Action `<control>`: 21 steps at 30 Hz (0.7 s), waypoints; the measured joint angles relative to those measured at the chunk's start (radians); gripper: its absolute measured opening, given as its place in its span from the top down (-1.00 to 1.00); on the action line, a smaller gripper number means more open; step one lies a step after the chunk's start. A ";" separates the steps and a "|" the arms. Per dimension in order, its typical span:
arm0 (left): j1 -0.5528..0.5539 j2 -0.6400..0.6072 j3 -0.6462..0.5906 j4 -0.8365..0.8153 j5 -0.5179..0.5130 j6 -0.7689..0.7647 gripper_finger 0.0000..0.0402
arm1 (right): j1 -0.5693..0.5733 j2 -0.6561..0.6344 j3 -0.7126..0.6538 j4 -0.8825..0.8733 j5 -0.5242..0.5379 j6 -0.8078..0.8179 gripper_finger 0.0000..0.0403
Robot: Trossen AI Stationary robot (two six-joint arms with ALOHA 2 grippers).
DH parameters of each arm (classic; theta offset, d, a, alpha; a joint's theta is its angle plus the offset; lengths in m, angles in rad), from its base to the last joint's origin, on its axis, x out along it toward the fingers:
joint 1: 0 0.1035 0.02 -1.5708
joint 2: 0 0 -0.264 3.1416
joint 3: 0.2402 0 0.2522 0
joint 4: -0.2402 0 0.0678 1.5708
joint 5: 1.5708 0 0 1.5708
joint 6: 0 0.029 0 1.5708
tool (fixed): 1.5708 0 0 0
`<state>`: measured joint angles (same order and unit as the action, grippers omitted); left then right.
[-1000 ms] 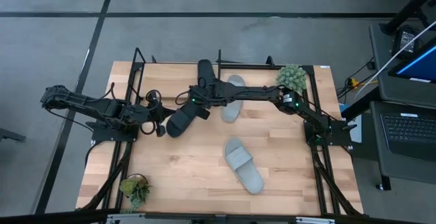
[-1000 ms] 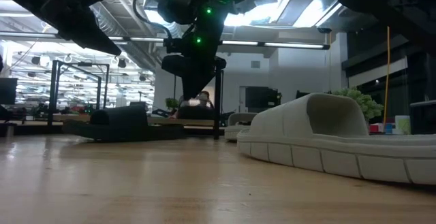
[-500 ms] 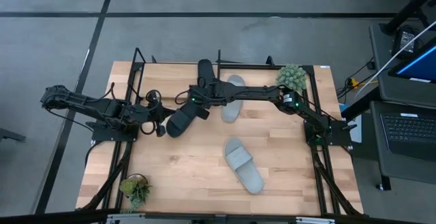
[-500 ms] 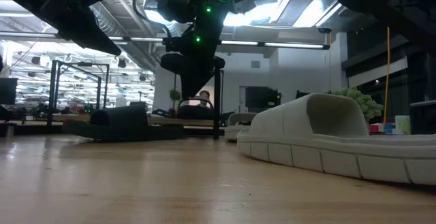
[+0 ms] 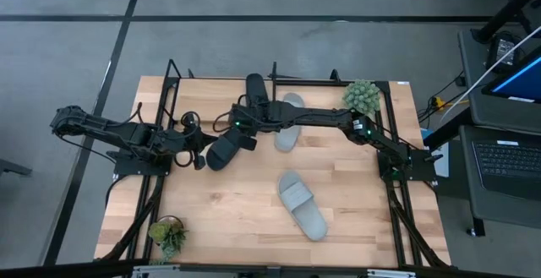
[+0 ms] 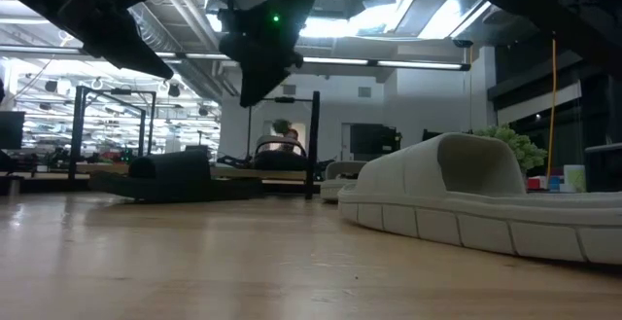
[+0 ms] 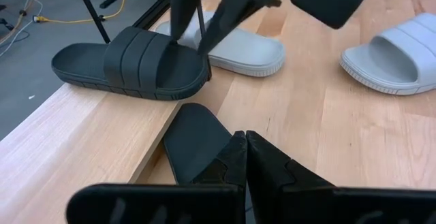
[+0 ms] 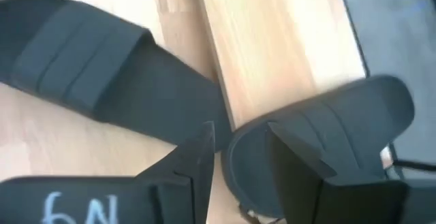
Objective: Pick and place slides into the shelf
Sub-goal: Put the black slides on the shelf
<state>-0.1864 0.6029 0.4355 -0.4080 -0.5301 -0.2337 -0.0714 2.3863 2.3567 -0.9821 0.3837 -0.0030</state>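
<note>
A pale wooden table (image 5: 237, 210) carries the shelf (image 5: 177, 84) along its far edge, a potted plant (image 5: 363, 96) at the far right corner and another plant (image 5: 168, 234) at the near left. One black slide (image 5: 254, 90) lies on the shelf board, with a grey slide (image 5: 288, 122) just beside it. A second grey slide (image 5: 302, 204) rests alone on the open tabletop, well apart from the shelf. The right gripper (image 5: 239, 130) reaches across above the black slide (image 5: 223, 149) on the shelf, its fingers (image 8: 187, 163) spread on either side of that slide's rim. The left gripper (image 5: 199, 160) waits at the table's left, fingers (image 7: 262, 159) pressed together beside the other black slide
</note>
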 joint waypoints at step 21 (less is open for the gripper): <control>0.000 0.000 0.000 0.006 0.000 -0.028 1.00 | 0.037 -0.241 -0.001 -0.069 0.044 -0.137 0.95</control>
<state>-0.1867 0.6029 0.4355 -0.4015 -0.5304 -0.2619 -0.0348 2.1452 2.3558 -1.0508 0.4274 -0.1398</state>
